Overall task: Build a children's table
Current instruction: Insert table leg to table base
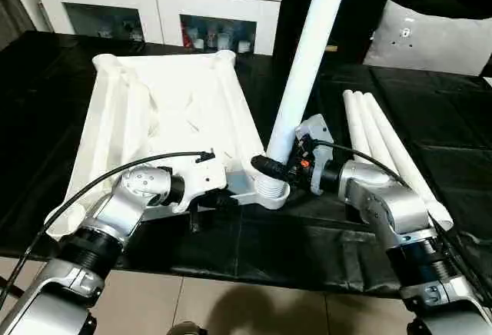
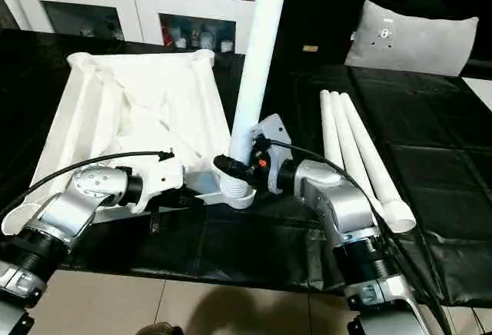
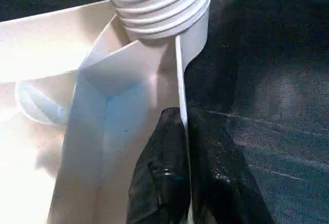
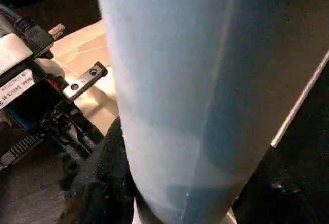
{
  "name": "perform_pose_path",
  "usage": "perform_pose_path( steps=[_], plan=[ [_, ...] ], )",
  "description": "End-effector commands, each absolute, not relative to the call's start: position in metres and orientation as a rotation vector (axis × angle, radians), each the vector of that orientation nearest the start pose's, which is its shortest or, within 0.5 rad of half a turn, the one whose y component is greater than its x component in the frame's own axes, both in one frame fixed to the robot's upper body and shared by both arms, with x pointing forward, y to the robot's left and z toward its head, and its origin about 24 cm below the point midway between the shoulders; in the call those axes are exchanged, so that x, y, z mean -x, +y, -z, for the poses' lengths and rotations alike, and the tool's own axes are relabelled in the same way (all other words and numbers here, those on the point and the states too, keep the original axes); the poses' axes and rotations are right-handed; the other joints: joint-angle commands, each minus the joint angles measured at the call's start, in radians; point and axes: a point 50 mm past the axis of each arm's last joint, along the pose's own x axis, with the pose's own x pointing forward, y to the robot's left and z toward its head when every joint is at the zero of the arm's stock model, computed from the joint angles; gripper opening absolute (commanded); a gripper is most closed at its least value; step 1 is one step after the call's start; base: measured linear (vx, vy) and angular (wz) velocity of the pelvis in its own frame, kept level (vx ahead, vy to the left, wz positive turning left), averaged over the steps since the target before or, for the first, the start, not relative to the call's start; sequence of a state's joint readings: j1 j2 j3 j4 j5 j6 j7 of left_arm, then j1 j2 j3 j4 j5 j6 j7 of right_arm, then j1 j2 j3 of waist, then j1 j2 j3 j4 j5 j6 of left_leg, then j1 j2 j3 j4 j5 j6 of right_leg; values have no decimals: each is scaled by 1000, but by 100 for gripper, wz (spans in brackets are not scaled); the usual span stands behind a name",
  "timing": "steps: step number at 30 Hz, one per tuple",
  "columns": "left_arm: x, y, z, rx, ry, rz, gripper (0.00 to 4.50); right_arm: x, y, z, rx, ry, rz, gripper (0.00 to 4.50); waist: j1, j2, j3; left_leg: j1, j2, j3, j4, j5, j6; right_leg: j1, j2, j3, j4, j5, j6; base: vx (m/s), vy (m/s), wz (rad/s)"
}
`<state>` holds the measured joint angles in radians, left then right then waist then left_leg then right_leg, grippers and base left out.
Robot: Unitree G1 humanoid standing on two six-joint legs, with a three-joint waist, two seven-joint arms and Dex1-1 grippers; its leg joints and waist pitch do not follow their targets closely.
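left eye view looks down on a black-covered tabletop (image 1: 231, 250) where the white plastic rectangular table top (image 1: 173, 116) lies upside down, ribbed underside up, on the robot's left half of the surface. its near right corner carries a rounded corner socket (image 1: 270, 190), and one long white tapered round leg (image 1: 307, 58) stands in it, its ridged threaded end (image 3: 157, 3) at the socket's mouth, the leg leaning a little toward the right as it rises out of the top of the picture.

the left hand (image 1: 224, 199) is at the near edge of the table top, just left of that socket. in the left wrist view its two black fingers (image 3: 159, 178) are pressed together on the thin upright white wall of the table top, one finger on each side of it, pinching it.

the right hand (image 1: 278, 167) sits at the foot of the upright leg. its black fingers (image 4: 97, 183) reach around the leg from both sides just above the threads, gripping it.

three more white tapered legs (image 1: 388, 154) lie side by side on the tabletop to the right, well apart from the table top, just beyond the right forearm.

behind the tabletop stand white cabinets with glass doors (image 1: 161, 12), and a pale pillow (image 1: 427, 39) sits at the far right.
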<state>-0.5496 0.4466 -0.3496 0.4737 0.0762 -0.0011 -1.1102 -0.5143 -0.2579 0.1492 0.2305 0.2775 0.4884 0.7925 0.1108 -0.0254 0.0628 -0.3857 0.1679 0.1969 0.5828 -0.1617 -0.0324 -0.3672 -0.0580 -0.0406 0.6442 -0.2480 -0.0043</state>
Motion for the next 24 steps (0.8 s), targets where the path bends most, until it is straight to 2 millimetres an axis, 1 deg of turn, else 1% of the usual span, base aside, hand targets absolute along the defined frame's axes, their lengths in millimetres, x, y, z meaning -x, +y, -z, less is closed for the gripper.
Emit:
perform_pose_path(
  steps=[1,3,5,6,10,11,18,22,24],
  plan=[
    [-302,131,-50,-601,370,1369,0,-318,-107,-80,8,333,-989,188,-2,-6,-62,28,75,-33,-69,-192,-14,18,-105,53,-87,-105,-200,0,0,0],
    [-301,131,-50,-604,371,1368,0,-318,-107,-81,7,331,-989,188,-2,-3,-62,29,76,-33,-69,-194,-14,17,-106,53,-88,-113,-201,0,0,0],
    [-301,131,-50,-605,372,1370,0,-319,-107,-82,0,327,-991,188,-2,-4,-63,28,75,-33,-69,-189,-13,19,-104,53,-86,-104,-200,0,0,0],
    [-300,131,-51,-600,374,1378,0,-319,-107,-84,-5,323,-993,188,-2,0,-64,29,75,-33,-68,-183,-12,19,-104,53,-85,-89,-202,0,0,0],
    [-298,130,-51,-598,376,1389,0,-321,-110,-84,-4,321,-988,188,-2,0,-65,29,75,-33,-67,-176,-11,20,-103,52,-83,-65,-209,0,0,0],
    [-298,130,-51,-599,377,1391,0,-321,-111,-85,-11,321,-986,188,-1,1,-65,29,75,-33,-67,-176,-11,20,-103,52,-82,-62,-210,0,0,0],
    [-297,130,-51,-602,380,1388,0,-321,-115,-83,-4,342,-998,188,0,-3,-64,30,75,-32,-67,-182,-13,21,-104,52,-83,-79,-208,0,0,0],
    [-298,132,-50,-619,386,1365,0,-317,-115,-81,23,379,-1042,188,2,-3,-66,28,74,-31,-63,-157,2,24,-103,52,-81,-45,-209,0,0,0],
    [-300,134,-49,-624,388,1351,0,-316,-116,-81,29,393,-1057,188,2,-3,-65,29,74,-31,-64,-161,3,23,-102,51,-81,-50,-210,0,0,0]
  ],
)
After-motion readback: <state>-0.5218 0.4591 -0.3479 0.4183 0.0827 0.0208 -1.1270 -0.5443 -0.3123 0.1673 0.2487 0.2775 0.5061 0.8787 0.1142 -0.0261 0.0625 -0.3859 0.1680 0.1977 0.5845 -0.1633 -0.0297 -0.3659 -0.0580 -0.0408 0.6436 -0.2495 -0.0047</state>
